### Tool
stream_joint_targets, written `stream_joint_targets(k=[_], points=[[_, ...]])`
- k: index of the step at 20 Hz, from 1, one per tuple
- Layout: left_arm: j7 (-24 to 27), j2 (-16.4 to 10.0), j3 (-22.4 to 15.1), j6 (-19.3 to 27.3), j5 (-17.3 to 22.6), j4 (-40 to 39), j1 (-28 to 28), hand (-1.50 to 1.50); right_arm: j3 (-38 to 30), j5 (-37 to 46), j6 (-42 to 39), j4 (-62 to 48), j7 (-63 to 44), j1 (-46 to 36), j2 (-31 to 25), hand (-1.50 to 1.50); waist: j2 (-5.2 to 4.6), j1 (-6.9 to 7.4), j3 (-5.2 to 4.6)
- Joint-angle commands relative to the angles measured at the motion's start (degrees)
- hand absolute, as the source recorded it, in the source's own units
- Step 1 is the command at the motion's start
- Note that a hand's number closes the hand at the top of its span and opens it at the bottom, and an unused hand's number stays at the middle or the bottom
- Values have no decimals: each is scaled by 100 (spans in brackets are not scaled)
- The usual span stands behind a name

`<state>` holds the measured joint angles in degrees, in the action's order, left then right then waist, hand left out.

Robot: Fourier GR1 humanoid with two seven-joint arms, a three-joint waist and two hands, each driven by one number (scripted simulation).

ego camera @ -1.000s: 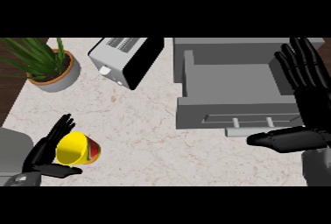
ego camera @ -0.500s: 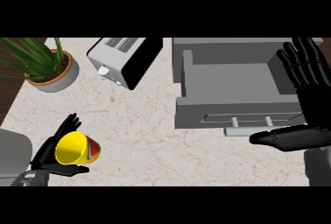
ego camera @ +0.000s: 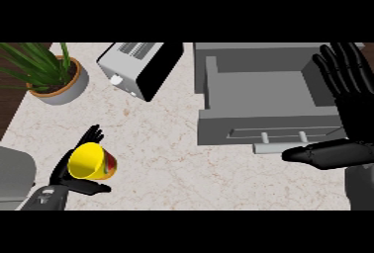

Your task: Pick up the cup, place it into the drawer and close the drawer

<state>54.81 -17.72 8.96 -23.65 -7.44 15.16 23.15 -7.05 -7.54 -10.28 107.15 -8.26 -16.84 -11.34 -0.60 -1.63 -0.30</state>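
Left hand [ego camera: 85, 187] open around cup [ego camera: 89, 161] near counter [ego camera: 168, 158] left edge; right hand [ego camera: 353, 106] splayed over drawer [ego camera: 270, 121] right wall.

Counted on the counter [ego camera: 168, 163]: one cup [ego camera: 87, 160], yellow; one drawer [ego camera: 263, 94], grey, fitted with one handle [ego camera: 281, 147] on two posts; one toaster [ego camera: 135, 69]; one potted plant [ego camera: 58, 81]. Two robot hands are seen: left robot hand [ego camera: 86, 187], right robot hand [ego camera: 354, 111]. One grey object [ego camera: 15, 173] is cut off at the lower-left edge
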Motion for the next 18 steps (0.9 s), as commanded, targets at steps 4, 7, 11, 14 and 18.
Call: stream_joint_targets(k=[4,7,11,14,18], points=[[582,103,-74,-1519,140,13,204,150,18,47,-52,-72,193,131,32,-150,9,25,4],[1357,334,-144,-566,32,414,-69,150,-30,119,38,-103,-74,-115,-89,-150,13,71,-4],[1593,277,6,604,2,553,-30,150,-3,74,-34,-152,48,-15,-41,-150,10,65,4],[1758,385,175,-18,282,498,43,150,-66,78,41,-210,81,-79,-14,-150,-1,38,0],[1513,790,671,734,792,652,267,150,-80,33,30,-221,106,-71,7,-150,10,63,7]])
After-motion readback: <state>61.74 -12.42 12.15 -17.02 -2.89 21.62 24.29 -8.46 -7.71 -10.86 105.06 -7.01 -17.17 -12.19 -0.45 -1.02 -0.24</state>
